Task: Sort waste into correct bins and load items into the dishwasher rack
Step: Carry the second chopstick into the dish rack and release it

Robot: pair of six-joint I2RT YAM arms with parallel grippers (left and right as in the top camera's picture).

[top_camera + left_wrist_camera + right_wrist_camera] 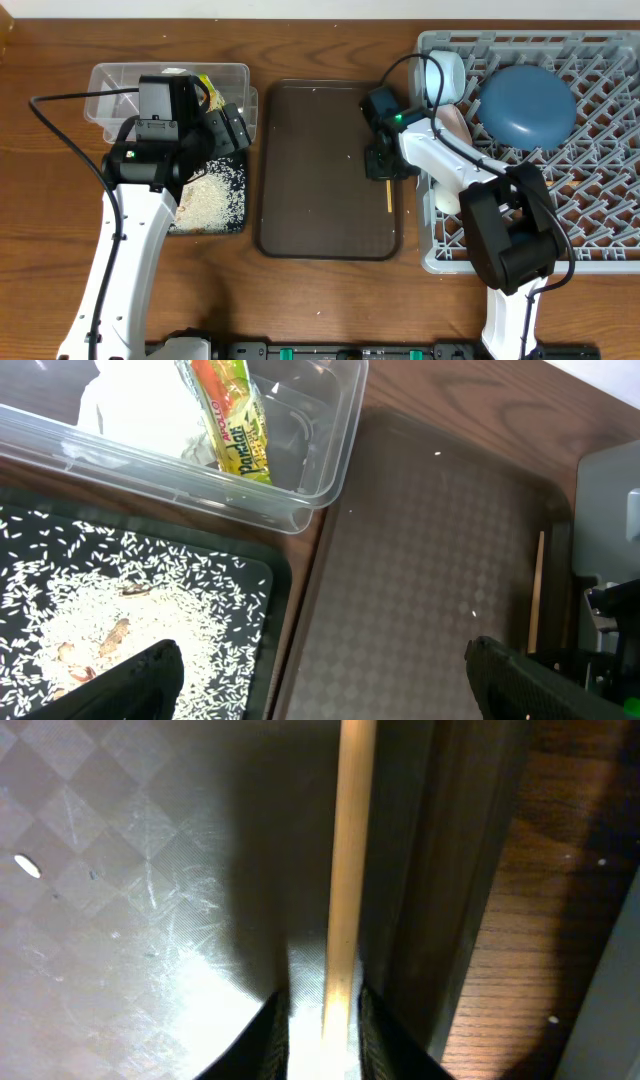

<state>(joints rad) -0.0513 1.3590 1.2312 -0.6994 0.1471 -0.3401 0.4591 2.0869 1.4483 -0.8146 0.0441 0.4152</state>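
Observation:
A thin wooden chopstick (387, 196) (345, 870) lies along the right rim of the brown tray (310, 180). My right gripper (384, 172) (325, 1040) is down on it, fingers drawn in tight on either side. My left gripper (228, 128) (325, 675) hangs open and empty over the seam between the black tray (238, 190) and the brown tray. Rice (90, 610) covers the black tray. The clear tub (110, 85) holds the snack wrapper (232, 415) and white tissue (130, 410). The grey rack (600, 200) holds a blue dish (525, 105) and a white cup (445, 75).
A white bowl (447, 195) sits at the rack's left edge, close to my right arm. A stray rice grain (27, 866) lies on the brown tray. Bare wooden table shows in front of the trays.

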